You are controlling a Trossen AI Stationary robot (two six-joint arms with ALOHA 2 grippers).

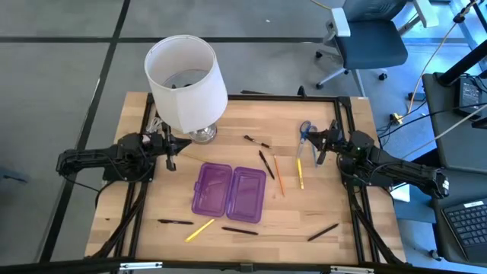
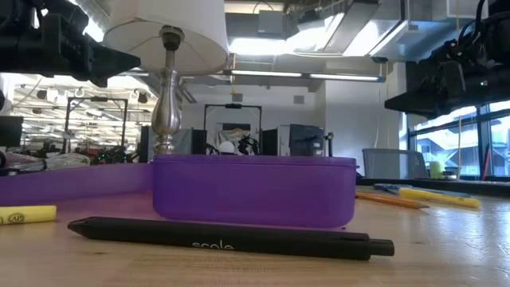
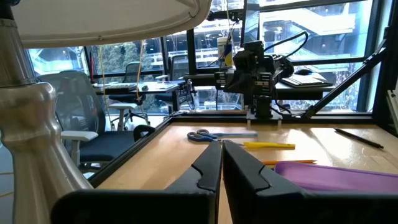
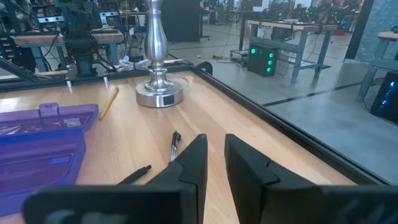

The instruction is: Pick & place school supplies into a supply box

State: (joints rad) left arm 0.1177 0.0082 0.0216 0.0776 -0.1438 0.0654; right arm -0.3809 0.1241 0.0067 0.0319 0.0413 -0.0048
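Here the purple supply box (image 1: pixel 228 190) lies open and flat near the middle of the wooden tabletop (image 1: pixel 335 205), its two halves side by side, and from overhead both halves look empty. The school supplies are scattered around it: the blue-handled scissors (image 1: pixel 305 129) near the right arm, a yellow pen (image 1: pixel 300 173) and an orange pencil (image 1: pixel 278 175) lying apart between the box and that arm, black pens (image 1: pixel 265 164) just beyond the box, and a yellow pencil (image 1: pixel 199 229) with more black pens (image 1: pixel 239 230) along the front edge. The left gripper (image 1: pixel 170 154) hovers at the left side, beside the base of a white-shaded lamp (image 1: pixel 186 82), its fingers pressed together on nothing. The right gripper (image 1: pixel 318 153) hovers at the right side, close to the scissors and yellow pen, its fingers (image 4: pixel 193 165) parted by a narrow gap with nothing between them.
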